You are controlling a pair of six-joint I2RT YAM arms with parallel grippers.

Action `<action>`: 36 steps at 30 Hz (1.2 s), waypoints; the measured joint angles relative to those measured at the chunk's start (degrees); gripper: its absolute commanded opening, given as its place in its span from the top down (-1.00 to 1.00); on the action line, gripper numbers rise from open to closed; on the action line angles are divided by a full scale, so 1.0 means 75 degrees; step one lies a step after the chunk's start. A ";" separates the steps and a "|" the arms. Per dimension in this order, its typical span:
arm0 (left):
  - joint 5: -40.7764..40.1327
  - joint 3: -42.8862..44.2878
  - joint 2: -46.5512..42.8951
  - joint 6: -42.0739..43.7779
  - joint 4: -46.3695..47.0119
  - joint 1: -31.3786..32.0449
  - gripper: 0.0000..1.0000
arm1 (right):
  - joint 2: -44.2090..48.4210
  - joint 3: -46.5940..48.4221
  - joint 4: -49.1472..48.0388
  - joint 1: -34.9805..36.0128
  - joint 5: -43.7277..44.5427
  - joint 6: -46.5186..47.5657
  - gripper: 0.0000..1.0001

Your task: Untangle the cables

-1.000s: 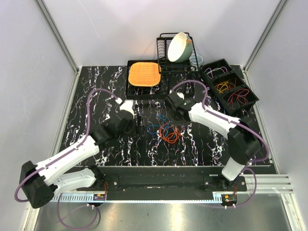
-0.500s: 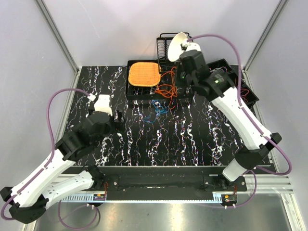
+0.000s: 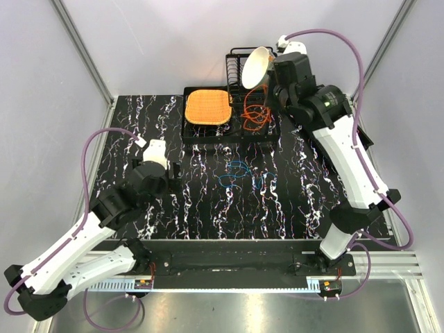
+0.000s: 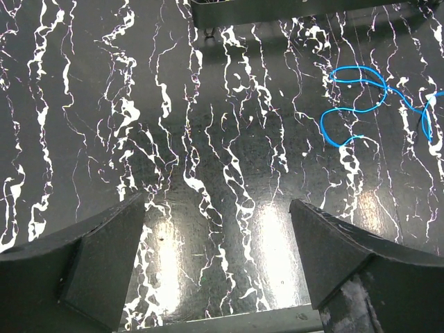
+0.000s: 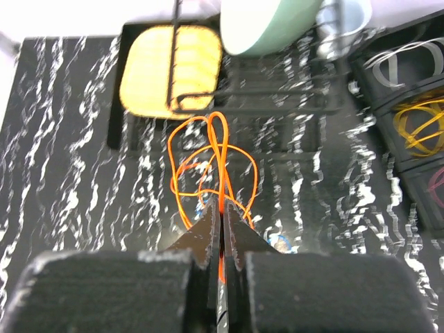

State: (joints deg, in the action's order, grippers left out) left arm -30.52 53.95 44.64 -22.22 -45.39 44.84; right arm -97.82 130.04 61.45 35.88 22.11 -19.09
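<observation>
Right wrist view has the right pincer [image 5: 222, 223] pressed shut on the orange cable [image 5: 214, 156]. The strand runs straight up between the two fingertips, and its loops fan out just beyond them. From the top external view the right pincer [image 3: 269, 96] is raised well above the surface [image 3: 139, 132], and the orange cable [image 3: 253, 116] hangs in slack loops directly beneath it, apparently free of the rest.

The blue cable [image 3: 239, 173] lies flat on the surface, well apart from the right pincer and below it. In the left wrist view the blue cable [image 4: 357, 104] sits ahead of the left pincer [image 4: 216, 203] and off to its right side. The left pincer has its fingers spread wide and nothing between them.

These cables look nearly weightless, very thin and limp. They should sag into whatever shape gravity gives them, and a loop could snag on another strand as it swings. A thin strand could slip out of a loose hold, so a firm pinch on a single strand seems right, taken away from any crossing so that only one cable comes up. For the blue cable, an outer curve of a loop looks like the easiest place to take hold. It lies tight against the surface, so the fingertips would likely need to touch down on either side of it.

To the right of the right pincer, a divided tray [image 5: 388, 90] holds a yellow cable [image 5: 420, 125] in one compartment.
</observation>
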 measured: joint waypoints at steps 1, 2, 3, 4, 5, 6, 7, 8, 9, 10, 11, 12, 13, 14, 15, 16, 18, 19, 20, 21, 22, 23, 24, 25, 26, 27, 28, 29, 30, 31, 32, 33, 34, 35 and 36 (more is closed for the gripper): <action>-0.0003 -0.0003 0.0012 0.0000 0.0000 0.0000 -0.77 | -0.0032 0.0143 0.0058 -0.0082 0.0044 0.0035 1.00; -0.0009 -0.0003 0.0017 0.0003 0.0000 0.0000 -0.76 | -0.0055 0.0315 0.0125 -0.0169 0.0096 0.0070 1.00; -0.0017 -0.0003 0.0023 0.0003 -0.0003 0.0000 -0.74 | -0.0070 0.0507 0.0184 -0.0280 0.0122 0.0111 1.00; -0.0020 -0.0003 0.0026 0.0003 -0.0003 0.0000 -0.73 | -0.0085 0.0723 0.0227 -0.0393 0.0146 0.0143 1.00; -0.0023 -0.0003 0.0029 -0.0003 -0.0006 0.0000 -0.72 | -0.0099 0.0903 0.0248 -0.0484 0.0172 0.0172 1.00; -0.0023 0.0000 0.0041 -0.0009 -0.0020 0.0000 -0.71 | -0.0119 0.1119 0.0256 -0.0606 0.0198 0.0204 1.00; -0.0020 0.0000 0.0061 -0.0017 -0.0055 0.0000 -0.71 | -0.0140 0.1326 0.0256 -0.0723 0.0251 0.0245 1.00; -0.0017 0.0003 0.0085 -0.0038 -0.0119 0.0000 -0.71 | -0.0149 0.1492 0.0254 -0.0836 0.0309 0.0289 1.00; -0.0015 0.0009 0.0111 -0.0067 -0.0230 0.0000 -0.71 | -0.0149 0.1594 0.0251 -0.0947 0.0332 0.0323 1.00; -0.0012 0.0012 0.0128 -0.0096 -0.0335 0.0000 -0.72 | -0.0149 0.1641 0.0251 -0.1084 0.0332 0.0353 1.00; -0.0015 0.0012 0.0128 -0.0117 -0.0423 0.0000 -0.72 | -0.0160 0.1655 0.0254 -0.1218 0.0326 0.0373 1.00; -0.0015 0.0015 0.0111 -0.0149 -0.0510 0.0000 -0.72 | -0.0192 0.1655 0.0254 -0.1352 0.0321 0.0379 1.00; -0.0017 0.0015 0.0082 -0.0181 -0.0589 0.0000 -0.72 | -0.0251 0.1655 0.0256 -0.1527 0.0300 0.0382 1.00; -0.0017 0.0015 0.0044 -0.0207 -0.0659 0.0000 -0.72 | -0.0329 0.1655 0.0256 -0.1696 0.0286 0.0382 1.00; -0.0017 0.0012 -0.0009 -0.0230 -0.0697 0.0000 -0.73 | -0.0425 0.1652 0.0259 -0.1865 0.0274 0.0382 1.00; -0.0017 0.0012 -0.0052 -0.0245 -0.0729 0.0000 -0.72 | -0.0507 0.1652 0.0259 -0.2011 0.0259 0.0379 1.00; -0.0015 0.0003 -0.0152 -0.0280 -0.0752 0.0000 -0.72 | -0.0752 0.1652 0.0259 -0.2393 0.0157 0.0373 1.00; -0.0015 0.0000 -0.0157 -0.0294 -0.0755 0.0000 -0.72 | -0.0848 0.1652 0.0259 -0.2509 0.0119 0.0373 1.00; -0.0017 0.0000 -0.0154 -0.0297 -0.0758 0.0000 -0.72 | -0.0956 0.1652 0.0259 -0.2687 0.0061 0.0364 1.00; -0.0017 0.0000 -0.0154 -0.0297 -0.0755 0.0000 -0.72 | -0.1064 0.1658 0.0262 -0.2833 -0.0015 0.0353 1.00; -0.0015 0.0000 -0.0154 -0.0297 -0.0755 0.0000 -0.72 | -0.1169 0.1670 0.0259 -0.2984 -0.0090 0.0341 1.00; -0.0015 0.0000 -0.0137 -0.0297 -0.0755 0.0000 -0.72 | -0.1282 0.1716 0.0265 -0.3142 -0.0146 0.0321 1.00; -0.0015 -0.0003 -0.0125 -0.0297 -0.0755 0.0000 -0.72 | -0.1396 0.1775 0.0262 -0.3284 -0.0236 0.0312 1.00; -0.0015 -0.0009 -0.0119 -0.0297 -0.0755 0.0000 -0.72 | -0.1510 0.1851 0.0271 -0.3424 -0.0286 0.0300 1.00; -0.0015 -0.0015 -0.0119 -0.0300 -0.0758 0.0000 -0.72 | -0.1606 0.1920 0.0271 -0.3544 -0.0329 0.0289 1.00; -0.0015 -0.0015 -0.0119 -0.0300 -0.0761 0.0000 -0.72 | -0.1731 0.2025 0.0277 -0.3675 -0.0382 0.0283 1.00; -0.0015 -0.0015 -0.0119 -0.0309 -0.0764 0.0000 -0.72 | -0.1859 0.2157 0.0277 -0.3797 -0.0434 0.0271 1.00; -0.0015 -0.0015 -0.0119 -0.0329 -0.0772 0.0000 -0.72 | -0.1993 0.2299 0.0274 -0.3908 -0.0490 0.0248 1.00; -0.0012 -0.0015 -0.0119 -0.0364 -0.0796 0.0000 -0.72 | -0.2127 0.2425 0.0271 -0.4028 -0.0533 0.0221 1.00; -0.0006 -0.0012 -0.0119 -0.0396 -0.0839 0.0000 -0.72 | -0.2253 0.2547 0.0271 -0.4147 -0.0603 0.0192 1.00; 0.0003 -0.0012 -0.0119 -0.0423 -0.0892 0.0000 -0.72 | -0.2358 0.2640 0.0268 -0.4223 -0.0656 0.0178 1.00; 0.0012 -0.0006 -0.0119 -0.0455 -0.0979 0.0000 -0.72 | -0.2492 0.2757 0.0265 -0.4334 -0.0714 0.0154 1.00; 0.0012 -0.0006 -0.0119 -0.0490 -0.1055 0.0000 -0.72 | -0.2632 0.2871 0.0245 -0.4430 -0.0775 0.0128 1.00; 0.0009 -0.0006 -0.0125 -0.0527 -0.1110 0.0000 -0.72 | -0.2748 0.2943 0.0216 -0.4514 -0.0851 0.0108 1.00; 0.0003 -0.0009 -0.0134 -0.0568 -0.1139 0.0000 -0.72 | -0.2862 0.2993 0.0181 -0.4584 -0.0906 0.0082 1.00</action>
State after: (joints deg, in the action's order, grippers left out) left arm -30.50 53.89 43.64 -26.48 -53.93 44.84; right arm -119.28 152.48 62.81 1.50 15.31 -18.48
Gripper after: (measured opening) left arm 0.860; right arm 0.014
